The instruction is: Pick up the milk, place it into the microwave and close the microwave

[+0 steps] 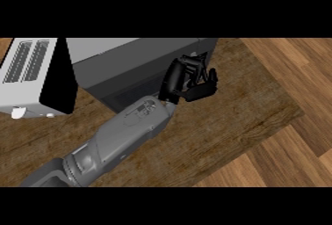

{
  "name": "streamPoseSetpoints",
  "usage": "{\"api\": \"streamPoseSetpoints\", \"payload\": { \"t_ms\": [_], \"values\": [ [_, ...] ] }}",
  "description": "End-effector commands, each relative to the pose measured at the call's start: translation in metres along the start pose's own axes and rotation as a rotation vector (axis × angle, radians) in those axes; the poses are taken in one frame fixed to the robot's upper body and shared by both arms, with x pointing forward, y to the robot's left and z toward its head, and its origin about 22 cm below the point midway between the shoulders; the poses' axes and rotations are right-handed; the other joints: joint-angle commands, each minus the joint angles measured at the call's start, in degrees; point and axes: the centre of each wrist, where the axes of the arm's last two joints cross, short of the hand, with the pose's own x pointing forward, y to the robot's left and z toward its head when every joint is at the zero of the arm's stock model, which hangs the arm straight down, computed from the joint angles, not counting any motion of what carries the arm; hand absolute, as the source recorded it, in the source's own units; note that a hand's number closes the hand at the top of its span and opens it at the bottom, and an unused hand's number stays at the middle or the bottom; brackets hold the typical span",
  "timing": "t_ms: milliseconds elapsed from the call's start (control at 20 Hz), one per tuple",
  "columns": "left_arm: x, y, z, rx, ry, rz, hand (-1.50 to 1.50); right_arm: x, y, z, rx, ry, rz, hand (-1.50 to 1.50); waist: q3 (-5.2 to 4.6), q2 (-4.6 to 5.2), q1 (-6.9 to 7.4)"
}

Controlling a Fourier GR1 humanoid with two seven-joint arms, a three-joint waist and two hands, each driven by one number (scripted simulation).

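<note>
The grey microwave (130,57) stands at the back of the counter. Its black door (58,74) is shut or nearly so. My left hand (189,82) is at the right end of the microwave's dark front, reaching in from the lower left. Its fingers are curled and nothing shows between them. No milk is visible anywhere; the microwave's inside is hidden by its door. My right hand does not show.
A white toaster (26,66) sits left of the microwave. The wooden counter (220,127) ends in a slanting edge at the right, with plank floor (292,79) beyond it.
</note>
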Motion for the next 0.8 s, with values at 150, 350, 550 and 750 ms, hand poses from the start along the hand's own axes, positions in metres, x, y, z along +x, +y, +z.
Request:
{"api": "streamPoseSetpoints", "payload": {
  "t_ms": [150,350,550,750],
  "values": [
    [-0.003,-0.005,-0.012,0.193,0.096,0.004,1.50,0.004,-0.005,-0.001,-0.012,0.000,-0.017,-1.50,0.12,0.42,1.51],
    [-0.011,0.002,-0.013,0.240,0.128,-0.019,1.50,0.010,-0.011,0.002,-0.041,-0.007,0.004,-1.50,0.17,0.57,2.56],
    [-0.018,0.007,-0.010,0.209,0.148,-0.031,1.50,0.020,-0.019,0.002,-0.075,-0.023,0.033,-1.50,0.05,0.48,4.30],
    [-0.027,0.028,-0.009,0.199,0.169,-0.067,1.50,0.027,-0.022,0.005,-0.093,-0.021,0.051,-1.50,-0.02,0.64,6.00]
  ]
}}
